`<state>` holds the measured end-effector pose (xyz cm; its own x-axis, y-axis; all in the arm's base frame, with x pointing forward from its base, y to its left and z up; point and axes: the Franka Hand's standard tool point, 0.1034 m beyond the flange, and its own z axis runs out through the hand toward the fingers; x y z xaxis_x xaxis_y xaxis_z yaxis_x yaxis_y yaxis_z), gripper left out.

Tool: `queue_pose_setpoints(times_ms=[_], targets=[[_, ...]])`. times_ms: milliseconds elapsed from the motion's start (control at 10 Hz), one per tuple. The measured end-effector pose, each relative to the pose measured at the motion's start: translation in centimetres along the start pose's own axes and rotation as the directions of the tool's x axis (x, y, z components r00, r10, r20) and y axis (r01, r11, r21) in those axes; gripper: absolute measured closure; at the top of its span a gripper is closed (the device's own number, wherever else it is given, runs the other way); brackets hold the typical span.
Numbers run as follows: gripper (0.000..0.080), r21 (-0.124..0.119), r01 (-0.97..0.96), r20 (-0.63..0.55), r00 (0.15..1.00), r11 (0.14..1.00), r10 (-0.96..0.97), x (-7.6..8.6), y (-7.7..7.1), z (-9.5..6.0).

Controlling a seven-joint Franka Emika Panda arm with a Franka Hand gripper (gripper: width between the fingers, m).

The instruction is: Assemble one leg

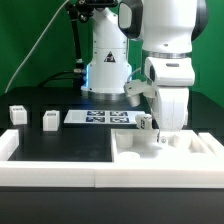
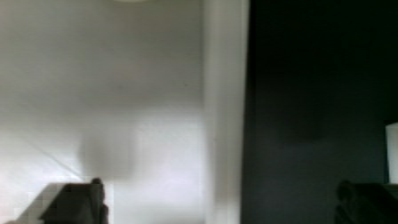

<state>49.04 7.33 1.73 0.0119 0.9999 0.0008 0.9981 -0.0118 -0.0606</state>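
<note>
Nearest, a low white wall (image 1: pixel 50 172) runs along the front edge of the black counter (image 1: pixel 60 140). Just behind it, on the exterior view's right, sits a white rimmed tray (image 1: pixel 200 150). Only the end effector (image 1: pixel 160 139) is over it, fingers low. The end effector is released: in the wrist view its two fingertips (image 2: pixel 71 205) stand wide apart with nothing between them, above a straight edge where a white surface meets the black counter. Bare counter stretches from the tray toward the exterior view's left. There the leg (image 1: pixel 50 120) stands upright, well apart from the end effector, with a dark tag on its face. A second leg (image 1: pixel 17 114) stands further left. The marker board (image 1: pixel 100 118) lies flat beyond the first leg, showing square patterned tags and no lettering. Farthest, the arm's base (image 1: pixel 107 65) bears a dark label too small to read.
</note>
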Motion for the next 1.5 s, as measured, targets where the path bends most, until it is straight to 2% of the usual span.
queue_pose_setpoints(times_ms=[200, 300, 400, 500, 700, 900, 1000, 1100, 1200, 1500], targets=[[0.0151, -0.031, -0.053, 0.011, 0.998, 0.998, 0.054, 0.3, -0.6, -2.6], [0.0151, -0.056, -0.086, 0.014, 0.996, 0.995, 0.087, 0.4, -1.4, -4.3], [0.0151, -0.075, -0.108, 0.012, 0.994, 0.991, 0.109, 0.7, -2.2, -5.3], [0.0151, -0.071, -0.134, 0.013, 0.991, 0.988, 0.135, 0.8, -2.7, -5.3], [0.0151, -0.068, -0.152, 0.01, 0.988, 0.986, 0.153, 0.8, -2.7, -5.1], [0.0151, -0.067, -0.314, -0.003, 0.949, 0.947, 0.315, 0.8, -2.7, -5.1], [0.0151, -0.073, -0.423, -0.019, 0.906, 0.903, 0.423, 0.9, -2.8, -5.1], [0.0151, -0.093, -0.564, -0.072, 0.826, 0.821, 0.559, 1.1, -3.8, -5.1], [0.0151, -0.076, -0.677, -0.095, 0.736, 0.732, 0.671, 1.1, -5.9, -4.3], [0.0151, -0.003, -0.916, -0.117, 0.398, 0.4, 0.91, 2.7, -7.6, -3.7]])
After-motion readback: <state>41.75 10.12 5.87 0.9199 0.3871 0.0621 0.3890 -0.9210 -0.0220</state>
